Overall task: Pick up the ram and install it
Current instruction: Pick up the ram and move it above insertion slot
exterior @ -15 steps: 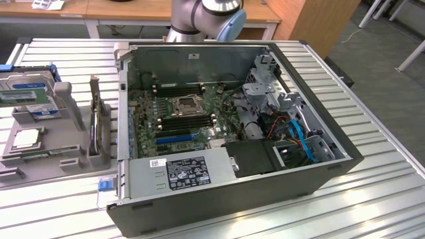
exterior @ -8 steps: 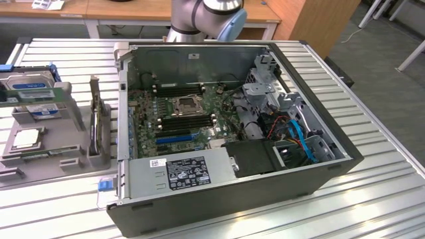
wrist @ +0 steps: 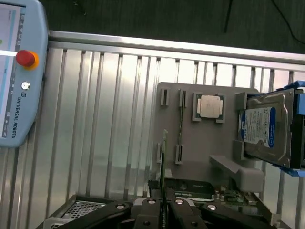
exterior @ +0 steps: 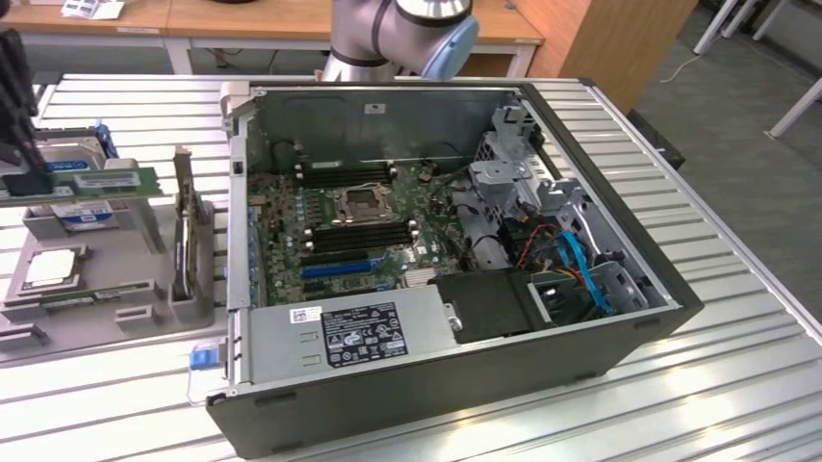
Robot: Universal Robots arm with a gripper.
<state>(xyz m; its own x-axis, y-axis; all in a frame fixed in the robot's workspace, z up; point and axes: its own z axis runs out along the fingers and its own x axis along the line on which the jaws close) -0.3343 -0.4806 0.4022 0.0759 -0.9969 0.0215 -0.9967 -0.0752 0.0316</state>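
Observation:
My gripper [exterior: 23, 173] is at the exterior view's far left, above the grey parts tray [exterior: 129, 255]. It is shut on the ram [exterior: 106, 181], a narrow green stick with a white label, held level and lifted clear of the tray. In the wrist view the ram [wrist: 163, 162] shows edge-on, pinched between the black fingers [wrist: 151, 210] of the gripper [wrist: 163, 206]. The open computer case [exterior: 617, 327] lies to the exterior view's right, and the memory slots [exterior: 345, 174] on its motherboard [exterior: 289, 207] sit beside the processor socket.
The tray carries a silver hard drive with a blue label [wrist: 267, 129], a processor chip [wrist: 208, 106], another thin stick in a holder [wrist: 180, 121] and an upright expansion card [exterior: 191, 241]. A teach pendant [wrist: 14, 71] lies on the ribbed metal table [wrist: 105, 119].

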